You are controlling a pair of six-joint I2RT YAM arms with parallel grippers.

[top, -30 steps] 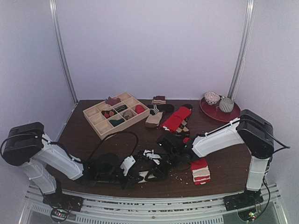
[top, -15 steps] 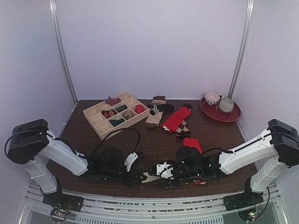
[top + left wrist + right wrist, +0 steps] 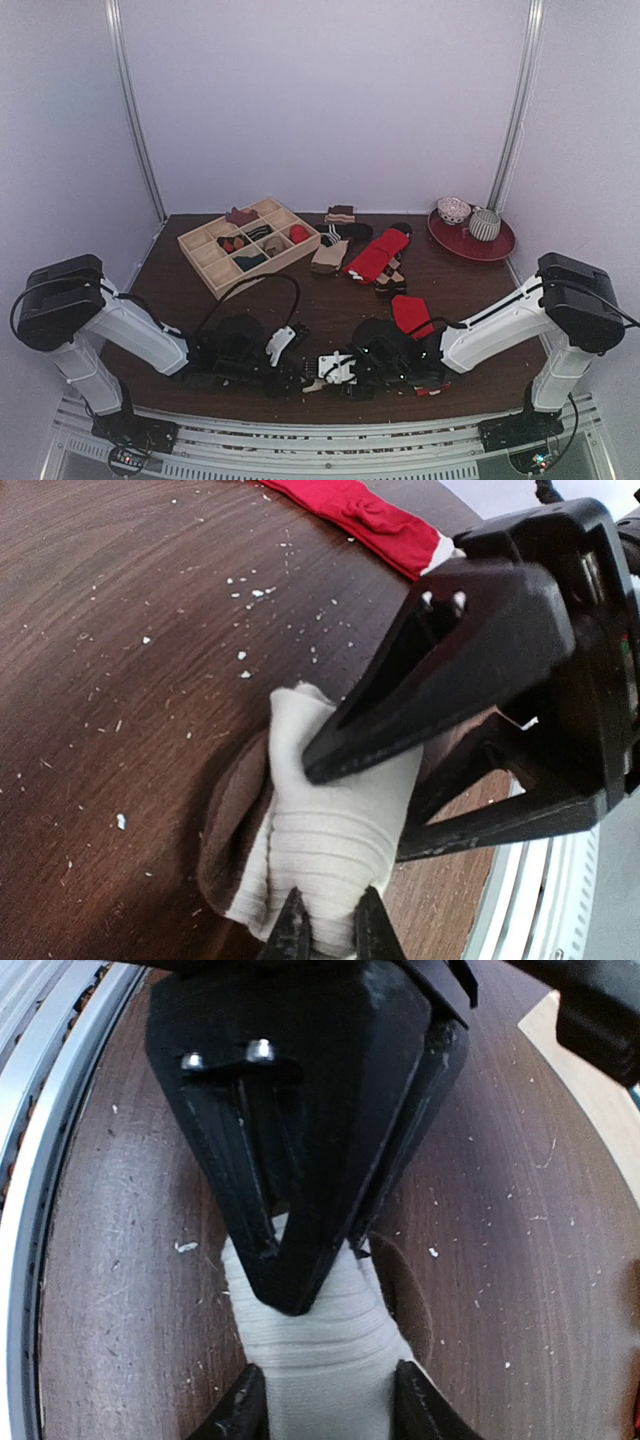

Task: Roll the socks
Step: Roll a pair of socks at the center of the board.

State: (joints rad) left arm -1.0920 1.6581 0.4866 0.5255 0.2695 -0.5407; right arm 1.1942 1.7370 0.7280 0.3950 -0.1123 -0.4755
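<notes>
The cream sock [image 3: 322, 368] lies bunched near the table's front edge, its brown band [image 3: 235, 810] folded at one side. My left gripper [image 3: 332, 930] is shut on its ribbed end [image 3: 330, 840]. My right gripper [image 3: 330, 1405] faces it from the opposite side, with a finger pressed on each side of the same cream sock [image 3: 320, 1360]. In the top view the left gripper [image 3: 296, 375] and right gripper [image 3: 345, 368] nearly meet. The red sock [image 3: 412, 314] lies just behind the right arm, which partly hides it; in the left wrist view the red sock [image 3: 360, 510] shows a white end.
A wooden compartment tray [image 3: 215, 262] stands at the back left. Other socks [image 3: 378, 255] lie piled at the back centre. A red plate [image 3: 500, 245] with two bowls is at the back right. The metal rail [image 3: 320, 425] runs just past the front edge. White crumbs dot the tabletop.
My right gripper came from mid-table down to the front and closed round the cream sock opposite the left gripper. The left arm has barely moved.
</notes>
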